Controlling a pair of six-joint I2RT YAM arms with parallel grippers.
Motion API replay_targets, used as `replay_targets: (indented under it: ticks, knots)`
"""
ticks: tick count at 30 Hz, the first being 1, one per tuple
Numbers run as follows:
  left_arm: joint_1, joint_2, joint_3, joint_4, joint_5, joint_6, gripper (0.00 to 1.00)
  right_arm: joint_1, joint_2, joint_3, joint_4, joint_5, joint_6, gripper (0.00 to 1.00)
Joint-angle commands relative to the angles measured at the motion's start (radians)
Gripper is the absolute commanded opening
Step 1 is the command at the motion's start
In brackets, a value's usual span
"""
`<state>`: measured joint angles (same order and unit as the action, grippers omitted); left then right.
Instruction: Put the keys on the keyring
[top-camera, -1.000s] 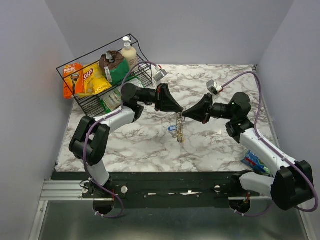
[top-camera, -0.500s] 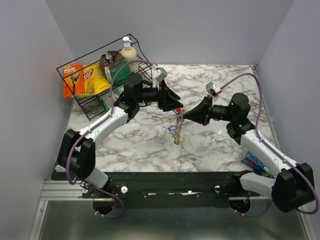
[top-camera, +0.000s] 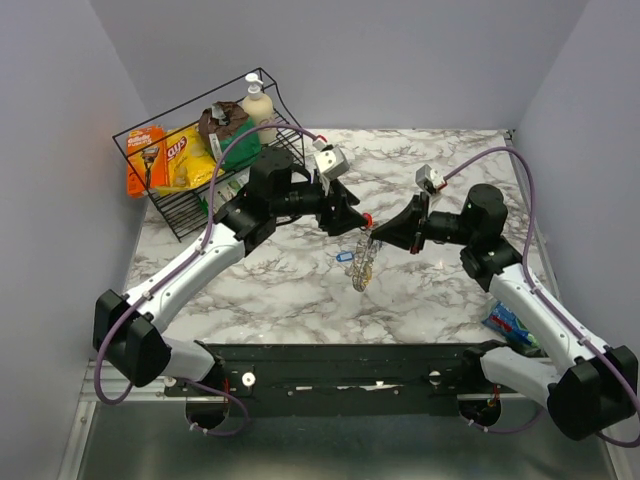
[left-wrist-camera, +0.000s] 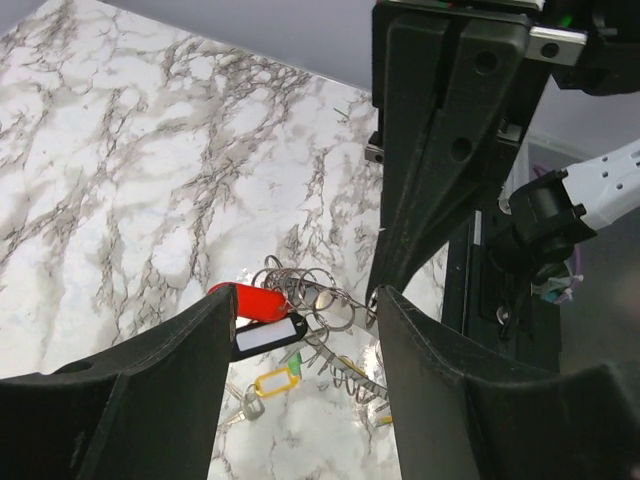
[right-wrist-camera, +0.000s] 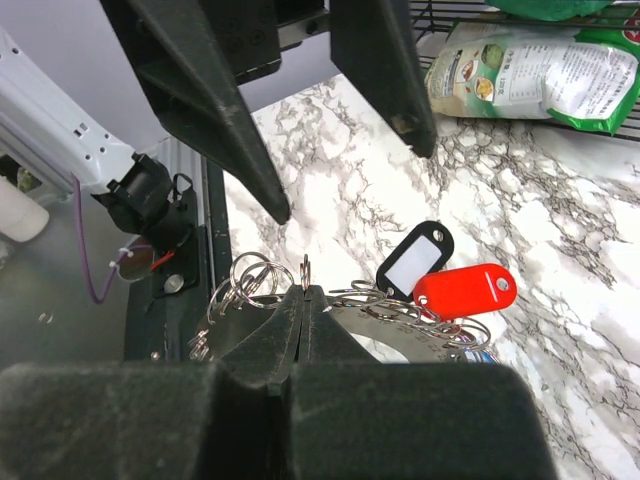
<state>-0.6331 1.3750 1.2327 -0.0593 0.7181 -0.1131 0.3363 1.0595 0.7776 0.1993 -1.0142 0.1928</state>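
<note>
My right gripper (top-camera: 373, 238) clamps the keyring (top-camera: 362, 264) above the desk (top-camera: 450, 160); my left gripper (top-camera: 359, 220) stands open beside it.

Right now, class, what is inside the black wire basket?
Inside the wire basket: an orange pack, a yellow snack bag, a green bag and a pale pump bottle. The left arm covers the basket's lower right corner, so anything there is hidden.

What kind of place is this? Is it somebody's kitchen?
Probably a robot test booth, not a kitchen: plain walls box in a marble-patterned table, and a left arm and right arm are bolted at its edge.
</note>
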Motion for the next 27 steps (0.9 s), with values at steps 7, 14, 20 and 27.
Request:
replay_targets:
  ticks: [7,14,20,27]
  knots:
    - [-0.036,-0.024,0.079,-0.240,0.024,0.176,0.64,-0.003,-0.033,0.037,-0.035,-0.030,-0.036,0.01]
    - [-0.062,0.036,0.126,-0.281,0.020,0.200,0.57,-0.002,-0.049,0.037,-0.035,-0.041,-0.039,0.01]
    - [-0.079,0.071,0.154,-0.301,0.021,0.217,0.53,-0.002,-0.055,0.034,-0.037,-0.043,-0.039,0.01]
    - [-0.083,0.099,0.171,-0.352,0.023,0.243,0.38,-0.002,-0.067,0.028,-0.028,-0.034,-0.036,0.01]
